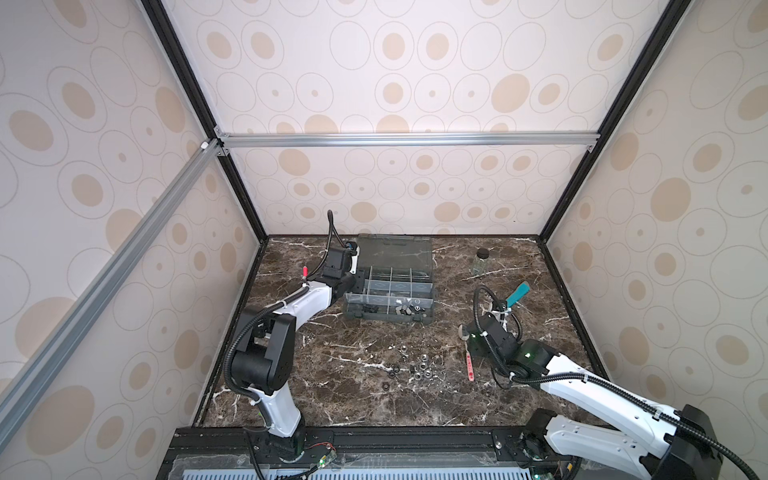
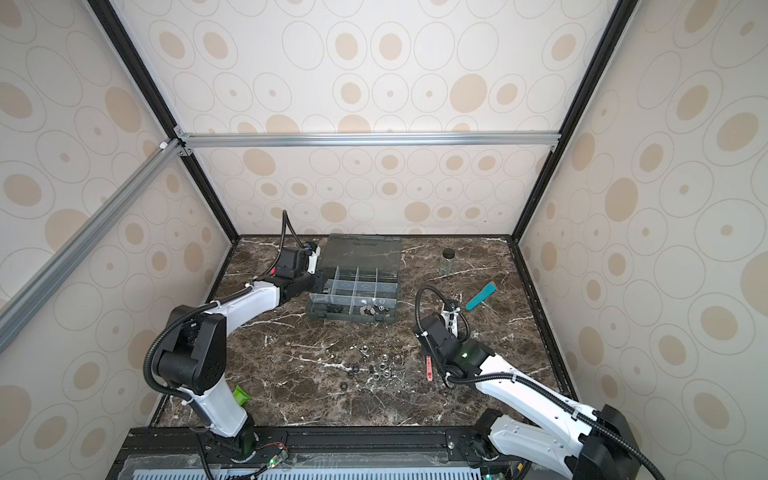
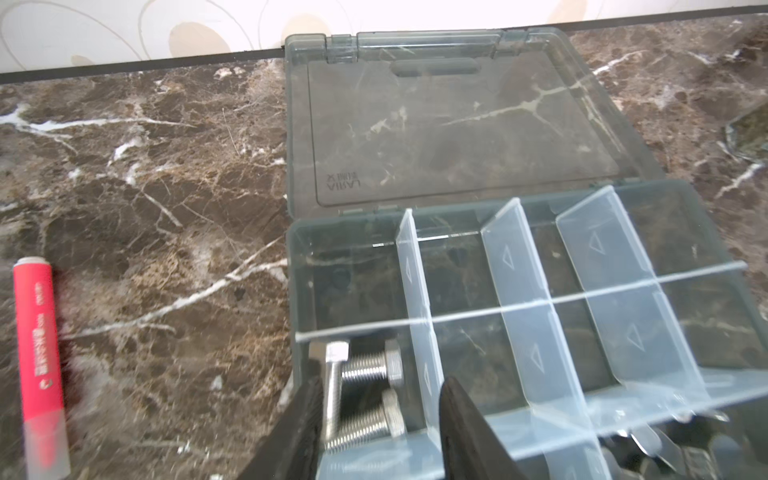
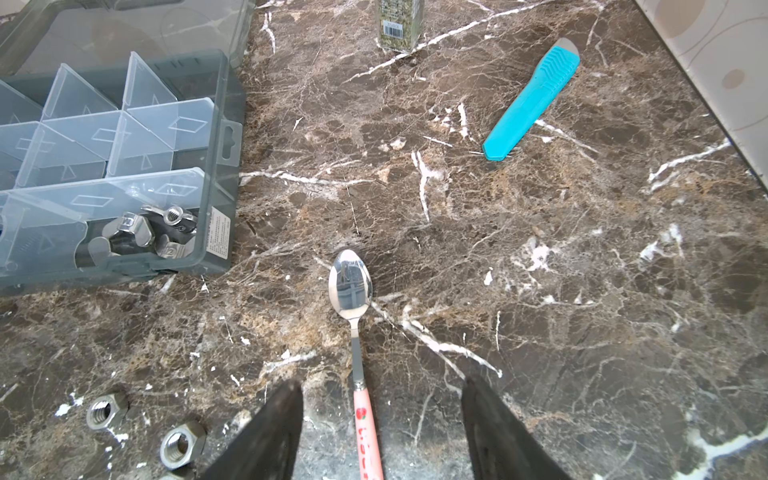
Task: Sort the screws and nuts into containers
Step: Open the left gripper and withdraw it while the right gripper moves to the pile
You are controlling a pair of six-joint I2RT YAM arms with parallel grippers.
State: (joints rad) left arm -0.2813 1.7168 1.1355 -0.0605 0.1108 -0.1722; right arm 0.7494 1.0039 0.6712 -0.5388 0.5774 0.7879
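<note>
Now the left claw (image 3: 381,378) is hanging released over the box's (image 3: 295,266) left middle compartment (image 3: 357,331), where three screws (image 3: 365,368) are lying sorted between its fingers (image 3: 299,415); dividers (image 3: 419,316) are crowding it closely. The right claw (image 4: 381,382) is hovering open astride the spoon (image 4: 350,286), likely to grip it, with nuts (image 4: 183,444) lying beside it on roomy worktop (image 4: 540,270).

Both arms (image 1: 582,390) wear white shells (image 1: 309,301) over black joints (image 1: 257,365), with ribbed black cables (image 1: 227,357) and dark tapered fingers (image 4: 270,428).
</note>
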